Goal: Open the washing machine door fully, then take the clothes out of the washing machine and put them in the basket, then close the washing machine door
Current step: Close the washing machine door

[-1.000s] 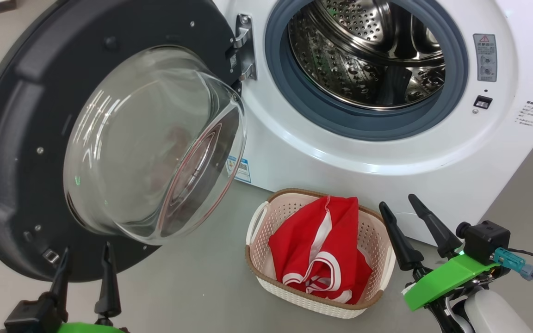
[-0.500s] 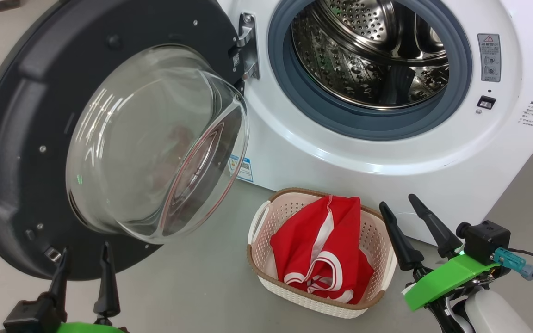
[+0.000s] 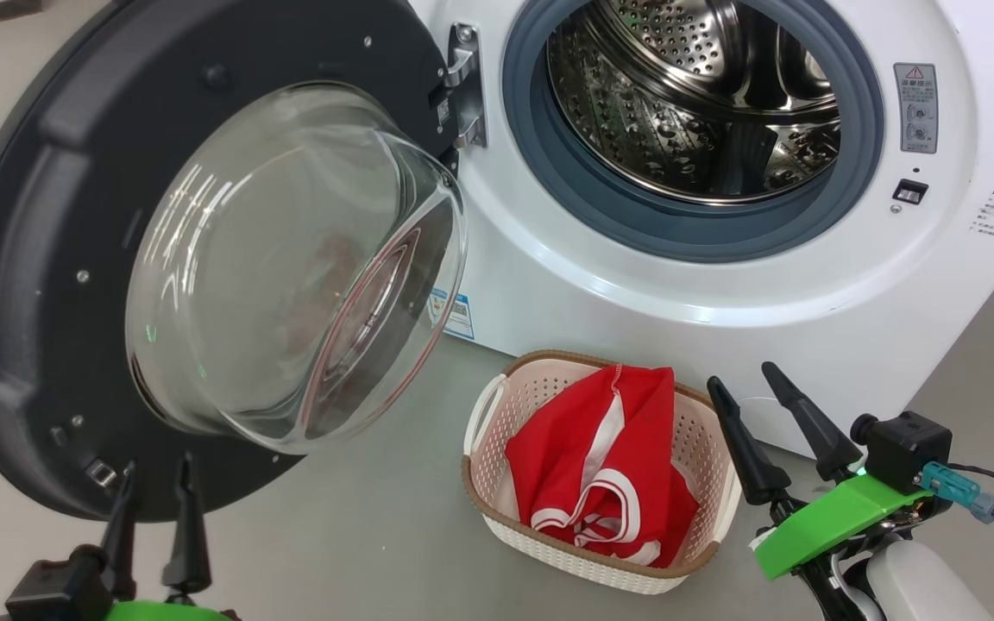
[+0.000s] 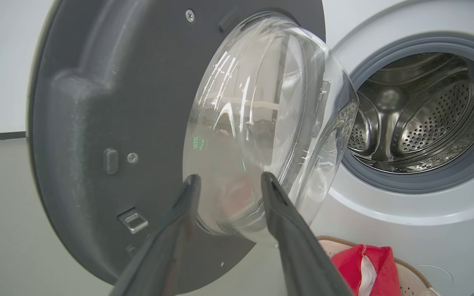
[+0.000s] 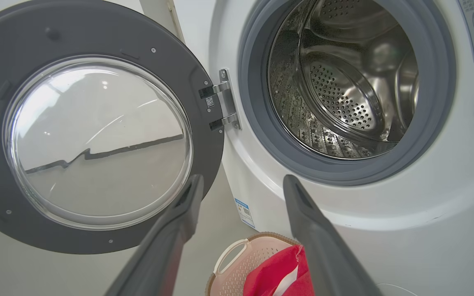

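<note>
Hovering left gripper (image 3: 156,463) | fingers apart, empty | right gripper (image 3: 739,373) wide, empty

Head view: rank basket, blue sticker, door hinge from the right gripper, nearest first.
1. basket, on the floor just left of the right gripper.
2. blue sticker, low on the washing machine front, farther left.
3. door hinge, highest, at the opening's left edge.
</note>
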Controlling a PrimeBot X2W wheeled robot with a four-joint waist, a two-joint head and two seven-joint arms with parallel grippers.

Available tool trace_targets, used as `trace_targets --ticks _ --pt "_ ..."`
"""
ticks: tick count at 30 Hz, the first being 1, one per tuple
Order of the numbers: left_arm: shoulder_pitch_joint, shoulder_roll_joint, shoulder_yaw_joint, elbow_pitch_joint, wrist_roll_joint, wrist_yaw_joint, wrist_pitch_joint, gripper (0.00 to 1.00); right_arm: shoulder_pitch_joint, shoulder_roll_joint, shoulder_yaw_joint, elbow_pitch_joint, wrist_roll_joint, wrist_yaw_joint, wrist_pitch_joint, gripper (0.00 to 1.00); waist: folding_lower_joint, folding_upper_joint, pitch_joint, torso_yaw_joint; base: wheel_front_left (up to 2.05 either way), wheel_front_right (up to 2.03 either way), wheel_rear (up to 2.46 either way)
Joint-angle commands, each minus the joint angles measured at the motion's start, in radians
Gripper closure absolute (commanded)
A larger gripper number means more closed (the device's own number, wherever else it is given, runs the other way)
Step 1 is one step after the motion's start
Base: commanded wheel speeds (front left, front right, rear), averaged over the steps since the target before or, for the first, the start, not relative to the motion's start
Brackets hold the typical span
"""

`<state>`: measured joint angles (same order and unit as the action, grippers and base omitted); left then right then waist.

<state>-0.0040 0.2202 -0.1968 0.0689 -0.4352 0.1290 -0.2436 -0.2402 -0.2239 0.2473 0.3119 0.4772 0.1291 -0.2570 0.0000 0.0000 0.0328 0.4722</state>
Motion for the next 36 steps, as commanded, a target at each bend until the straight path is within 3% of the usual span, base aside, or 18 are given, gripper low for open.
trace_targets --ticks 1,3,5,13,19,28,36 --pt "-0.031 0.026 0.038 -0.021 -0.01 0.008 -0.01 0.49 -0.004 -0.004 0.021 -0.022 0.003 0.002 -0.005 0.0 0.0 0.0 0.0 -0.001 0.0 0.0 0.0" --pt "-0.031 0.027 0.037 -0.021 -0.011 0.007 -0.01 0.68 -0.004 -0.004 0.02 -0.021 0.003 0.002 -0.005 0.0 0.0 0.0 -0.001 -0.001 0.0 0.0 0.0" --pt "-0.032 0.029 0.037 -0.022 -0.013 0.007 -0.01 1.0 -0.004 -0.003 0.02 -0.02 0.003 0.002 -0.005 0.0 0.0 0.0 -0.002 -0.002 0.0 0.0 0.0" --pt "-0.046 0.047 0.04 -0.052 -0.021 -0.003 -0.004 1.0 0.001 0.0 0.013 -0.021 0.002 0.002 -0.005 0.0 0.0 0.0 -0.007 0.003 0.0 0.0 0.0" --pt "-0.085 0.098 0.066 -0.145 -0.029 -0.014 0.029 1.0 0.009 0.003 0.011 -0.022 0.001 0.002 -0.005 0.0 0.0 0.0 -0.01 0.014 0.0 0.0 0.0" --pt "-0.178 0.192 0.171 -0.319 -0.175 -0.059 0.176 1.0 0.012 0.002 0.013 -0.021 0.001 0.002 -0.005 0.0 0.0 0.0 -0.009 0.02 0.0 0.0 0.0" --pt "-0.28 0.231 0.296 -0.329 -0.388 -0.089 0.273 1.0 0.015 0.004 0.016 -0.018 0.003 0.002 -0.005 0.0 0.0 0.0 -0.013 0.016 0.0 0.0 0.0"
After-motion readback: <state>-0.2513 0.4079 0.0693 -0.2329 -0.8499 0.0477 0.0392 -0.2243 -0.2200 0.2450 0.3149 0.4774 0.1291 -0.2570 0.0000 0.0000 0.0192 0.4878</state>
